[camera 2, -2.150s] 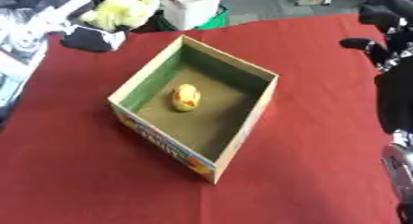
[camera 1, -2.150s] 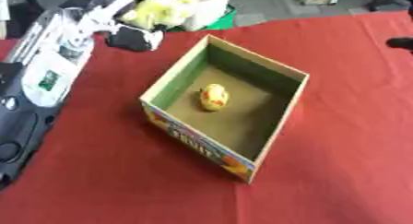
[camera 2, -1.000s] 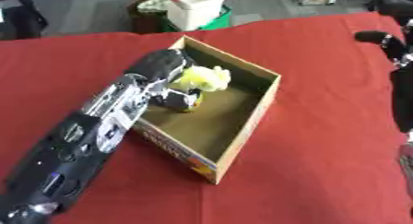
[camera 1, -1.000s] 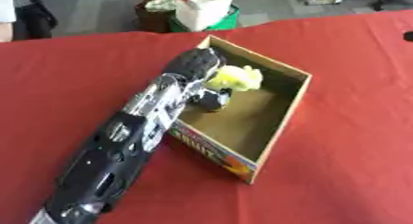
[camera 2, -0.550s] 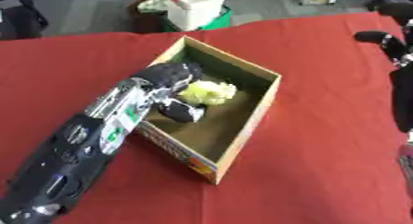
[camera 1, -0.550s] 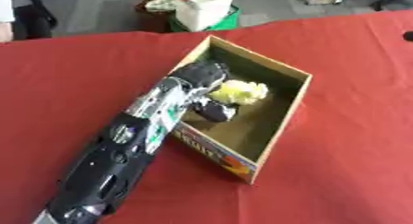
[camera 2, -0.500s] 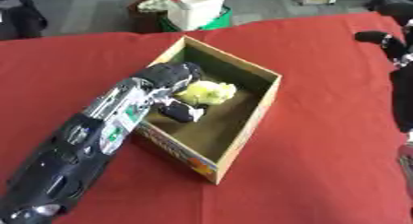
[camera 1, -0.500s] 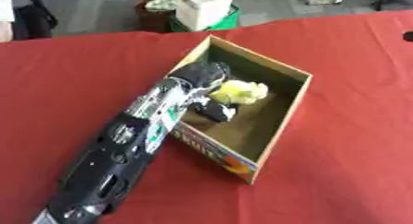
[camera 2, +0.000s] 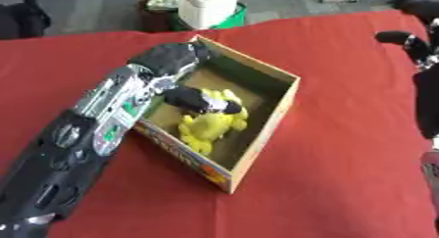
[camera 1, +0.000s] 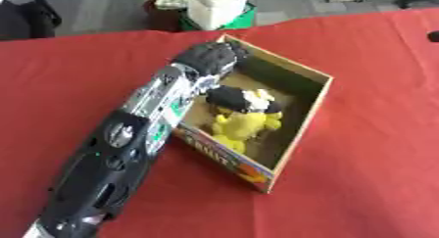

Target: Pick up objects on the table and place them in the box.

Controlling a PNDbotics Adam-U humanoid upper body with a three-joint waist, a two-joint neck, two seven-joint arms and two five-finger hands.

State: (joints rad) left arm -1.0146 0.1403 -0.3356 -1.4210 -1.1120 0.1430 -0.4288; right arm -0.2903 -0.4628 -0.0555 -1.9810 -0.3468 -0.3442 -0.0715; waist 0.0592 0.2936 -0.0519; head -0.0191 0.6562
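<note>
An open cardboard box [camera 1: 306, 113] with a green inside stands askew on the red table [camera 1: 369, 149]. A yellow plush toy [camera 1: 242, 127] lies on the box floor. My left arm [camera 1: 137, 144] comes in from the lower left and crosses the box's near-left wall. My left hand [camera 1: 230, 98] is inside the box, its black fingers spread open, only the thumb over the toy. My right hand [camera 2: 415, 17] hangs at the upper right, over the table's far right part, away from the box, fingers relaxed. Anything under the toy is hidden.
Beyond the table's far edge stand a white container [camera 1: 219, 5] and a green bin [camera 1: 230, 21] on the floor. A dark shape [camera 1: 26, 11] sits at the upper left. Red cloth stretches to the right of and in front of the box.
My left hand carried the yellow toy from beyond the table's far-left edge into the box. In the last half second the toy has sunk onto the box floor, below the thumb.
</note>
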